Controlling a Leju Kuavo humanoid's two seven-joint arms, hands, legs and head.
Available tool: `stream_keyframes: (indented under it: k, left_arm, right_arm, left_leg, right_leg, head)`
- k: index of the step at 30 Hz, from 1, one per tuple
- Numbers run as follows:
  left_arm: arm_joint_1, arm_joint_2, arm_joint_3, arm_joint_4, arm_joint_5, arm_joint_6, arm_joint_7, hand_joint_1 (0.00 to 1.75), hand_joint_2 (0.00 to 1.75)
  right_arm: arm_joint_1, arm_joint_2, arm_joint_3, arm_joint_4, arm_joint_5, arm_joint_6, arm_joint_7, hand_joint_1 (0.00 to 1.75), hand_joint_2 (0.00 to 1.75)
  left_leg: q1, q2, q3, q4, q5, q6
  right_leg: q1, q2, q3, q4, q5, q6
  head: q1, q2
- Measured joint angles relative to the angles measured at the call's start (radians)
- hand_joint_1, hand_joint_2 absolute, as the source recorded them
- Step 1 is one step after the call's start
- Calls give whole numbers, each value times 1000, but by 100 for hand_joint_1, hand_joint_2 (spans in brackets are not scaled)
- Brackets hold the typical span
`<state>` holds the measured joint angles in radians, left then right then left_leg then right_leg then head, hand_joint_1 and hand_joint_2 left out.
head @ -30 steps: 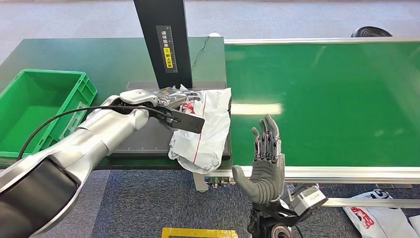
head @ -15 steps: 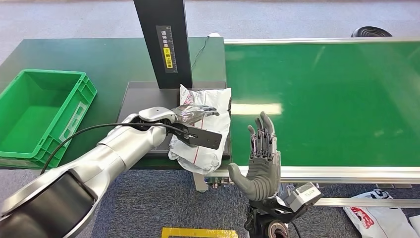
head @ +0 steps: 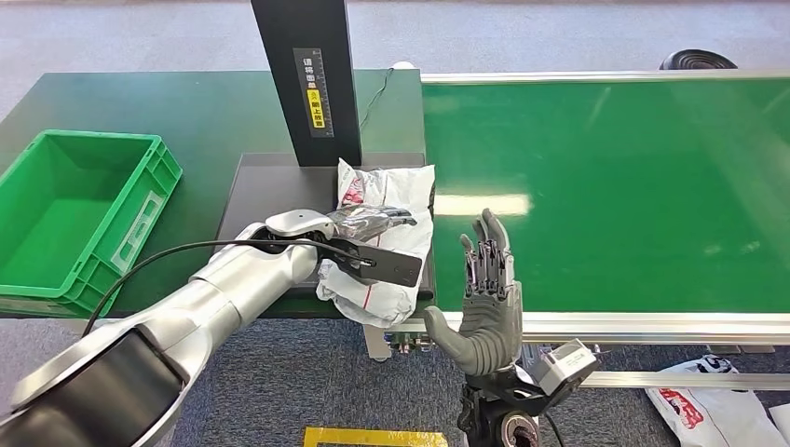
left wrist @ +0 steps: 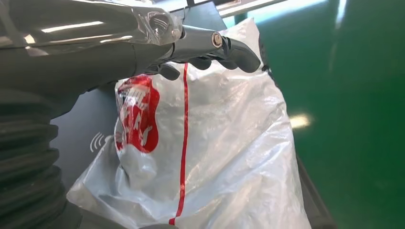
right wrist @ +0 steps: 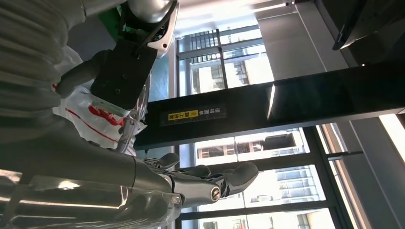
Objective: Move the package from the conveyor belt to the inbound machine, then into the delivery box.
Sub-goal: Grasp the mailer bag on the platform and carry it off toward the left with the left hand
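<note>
Package (head: pixel 382 244): white plastic bag, red stripe and red logo, crumpled. Lies on the dark plate of the inbound machine (head: pixel 270 186), beside the black post, its right edge at the belt (head: pixel 606 186) and its near end sagging over the plate's front edge. Off the belt, so I judge the first leg done.

Left hand (head: pixel 368 221): over the top of the package. In the left wrist view my fingers (left wrist: pixel 229 47) reach out flat above the bag with only a slight curl, and I see no film caught between them. Whether the fingertips touch the bag, I cannot tell. I count it as holding nothing.

Right hand (head: pixel 489 298): upright at the near rail of the belt, fingers straight and close together, palm toward the package, nothing in it.

Box (head: pixel 74 200): green crate at the left of the table, well apart from the package; nothing visible inside.

Outstanding: take hold of the package with the left hand, carry it left across the table, drop it in the box. Roughly halfway, by my reckoning.
</note>
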<state>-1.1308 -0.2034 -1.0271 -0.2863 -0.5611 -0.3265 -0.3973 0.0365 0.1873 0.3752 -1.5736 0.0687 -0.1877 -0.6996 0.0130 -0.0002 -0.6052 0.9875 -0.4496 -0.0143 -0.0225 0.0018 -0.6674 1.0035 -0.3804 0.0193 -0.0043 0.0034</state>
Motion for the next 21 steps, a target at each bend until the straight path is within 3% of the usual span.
stream_keyframes:
  k: [9, 21]
  left_arm:
    - [71, 18, 36, 3, 43, 0, -48, 0, 175]
    - [134, 38, 77, 2, 53, 34, -52, 0, 175]
  right_arm:
    - [-3, 0, -9, 2, 5, 2, 0, 0, 175]
    - [-8, 1, -21, 5, 13, -4, 0, 0, 175]
  left_leg:
    - [0, 0, 0, 0, 0, 0]
    - [0, 0, 0, 0, 0, 0]
  right_leg:
    - [0, 0, 0, 0, 0, 0]
    - [0, 0, 0, 0, 0, 0]
  head:
    - [0, 0]
    - [0, 0]
